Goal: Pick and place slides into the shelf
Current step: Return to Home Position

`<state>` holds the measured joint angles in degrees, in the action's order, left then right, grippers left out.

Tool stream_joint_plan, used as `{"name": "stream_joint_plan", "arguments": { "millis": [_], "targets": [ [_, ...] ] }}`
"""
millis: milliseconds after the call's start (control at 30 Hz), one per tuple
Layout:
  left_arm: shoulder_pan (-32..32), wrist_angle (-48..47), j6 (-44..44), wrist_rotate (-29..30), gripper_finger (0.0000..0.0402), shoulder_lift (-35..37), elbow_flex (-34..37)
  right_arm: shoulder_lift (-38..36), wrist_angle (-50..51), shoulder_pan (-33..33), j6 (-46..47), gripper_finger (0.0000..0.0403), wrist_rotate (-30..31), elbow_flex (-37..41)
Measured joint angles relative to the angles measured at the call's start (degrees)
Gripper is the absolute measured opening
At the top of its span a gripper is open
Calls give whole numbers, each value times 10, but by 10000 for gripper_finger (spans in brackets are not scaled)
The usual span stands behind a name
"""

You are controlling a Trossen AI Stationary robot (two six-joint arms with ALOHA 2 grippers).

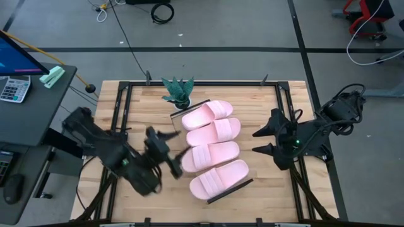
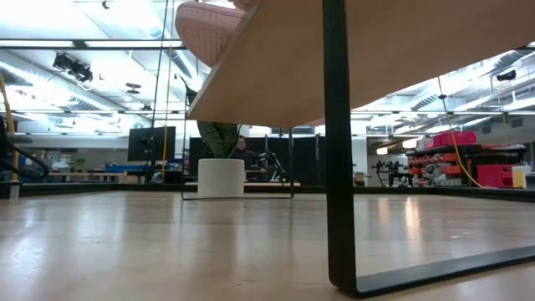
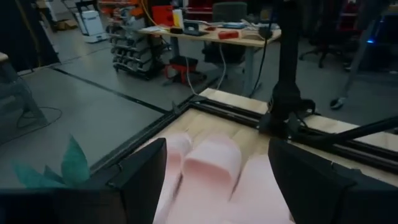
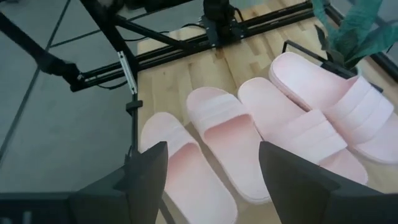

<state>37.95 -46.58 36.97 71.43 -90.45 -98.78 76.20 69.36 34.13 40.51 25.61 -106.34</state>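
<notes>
The shelf (image 2: 359, 50), its black rail nearest, carries all four slides (image 1: 214, 132) side by side. Left gripper (image 1: 177, 152) and right gripper (image 1: 255, 142) flank it, both spread wide and holding nothing.

shelf (image 2: 376, 58) full w/ slides (image 1: 213, 149), plant (image 1: 177, 92) nr end

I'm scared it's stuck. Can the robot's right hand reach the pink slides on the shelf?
Probably yes. The right hand is open beside the slides, pointing at them, and nothing stands in between. The left hand is on their other side.
</notes>
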Motion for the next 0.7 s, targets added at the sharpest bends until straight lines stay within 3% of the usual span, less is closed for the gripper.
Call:
{"name": "stream_joint_plan", "arguments": {
  "millis": [267, 567, 700],
  "targets": [
    [-70, 3, -65, -136, 286, 99, 0, -1, 0, -26, -46, 247, 8, 0],
    [-143, -1, -96, -141, 286, 130, 0, -1, 4, -103, -76, 232, 5, 0],
    [-172, -6, -96, -142, 286, 130, 0, -1, 4, -154, -97, 226, -34, 0]
  ]
}}
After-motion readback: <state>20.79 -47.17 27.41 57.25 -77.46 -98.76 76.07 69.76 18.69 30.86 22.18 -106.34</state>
